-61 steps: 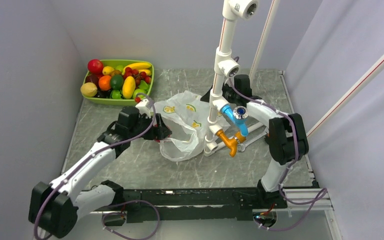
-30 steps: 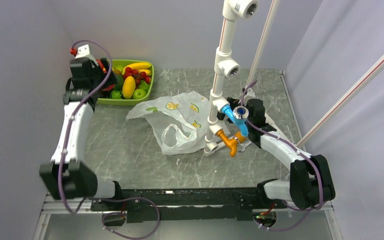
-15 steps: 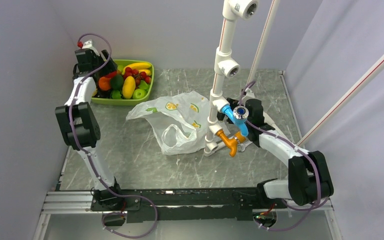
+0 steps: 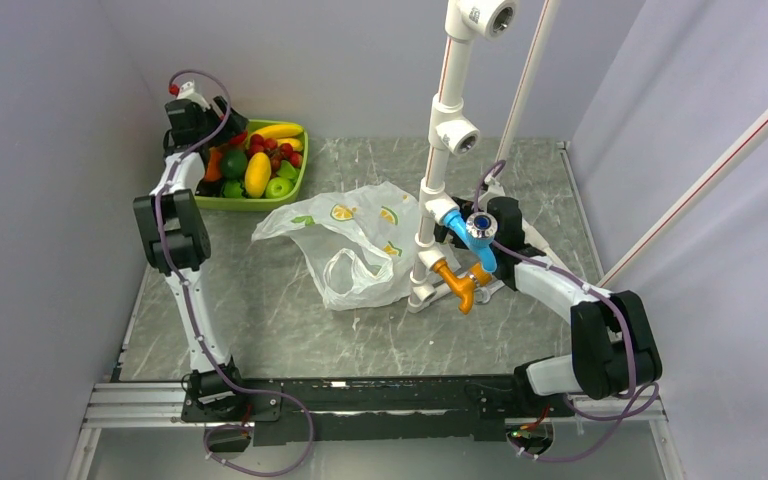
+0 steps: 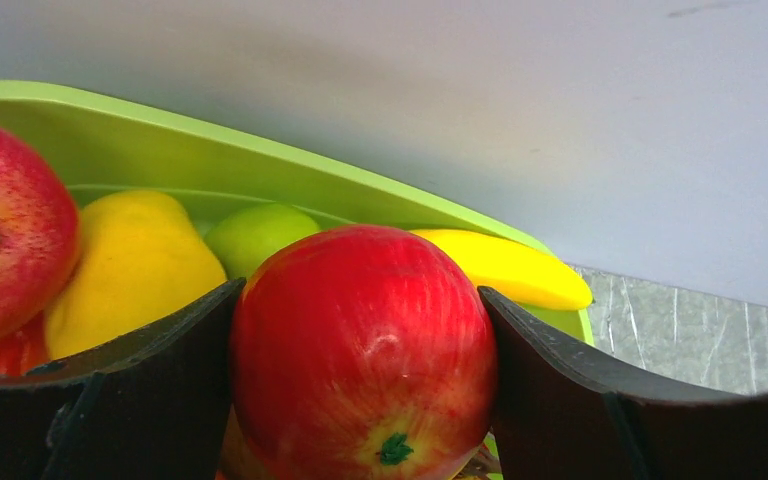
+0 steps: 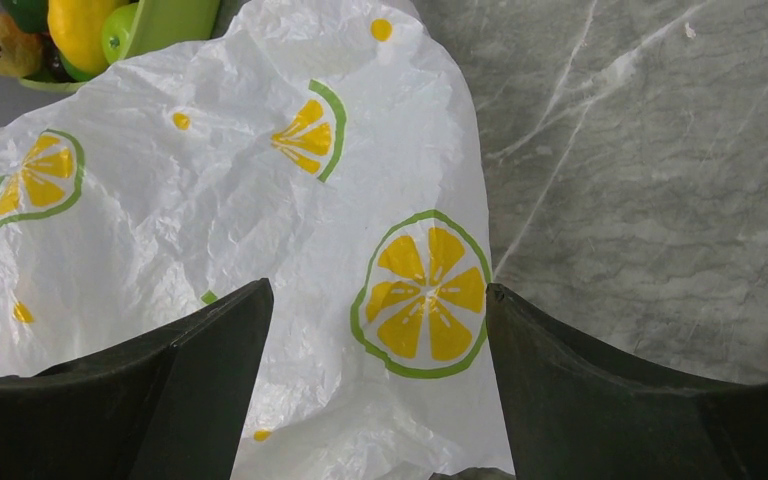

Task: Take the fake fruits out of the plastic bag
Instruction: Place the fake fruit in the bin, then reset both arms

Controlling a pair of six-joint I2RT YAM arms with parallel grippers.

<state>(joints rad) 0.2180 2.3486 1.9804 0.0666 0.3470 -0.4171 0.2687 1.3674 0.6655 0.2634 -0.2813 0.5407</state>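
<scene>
– Left claw (image 5: 360,295): clamped on a red apple (image 5: 360,370), a finger pressed to each side, far upper left of the top view. Right claw (image 6: 377,290): jaws wide, nothing between them, hanging over the plastic bag (image 6: 260,200). Same reading from your side of the room?

– Same. Entering the rest by size. Table (image 4: 260,320): grey marbled top. Bag lies crumpled at centre of the top view, beside the white pipe stand (image 4: 430,200). It looks flat, but I cannot tell whether a fruit is left inside. Green tray (image 4: 250,203): upper left, close to the wall, heaped. Banana (image 5: 510,270) lies along its far rim, and a second red apple (image 5: 0,230) is at the left edge of the wrist view.

– Step in hand, my judgement: set this apple down in the tray.

– Agreed. To do it well: the pile is high and the apple is round and slick, so a drop from height would likely bounce or roll it out. Lower it until it nearly rests in a hollow between fruits, spread the fingers fully, then lift straight up. The wall is close behind, so mind the wrist.

– Right claw?

– Best left above the bag, ready to pin it.
</scene>
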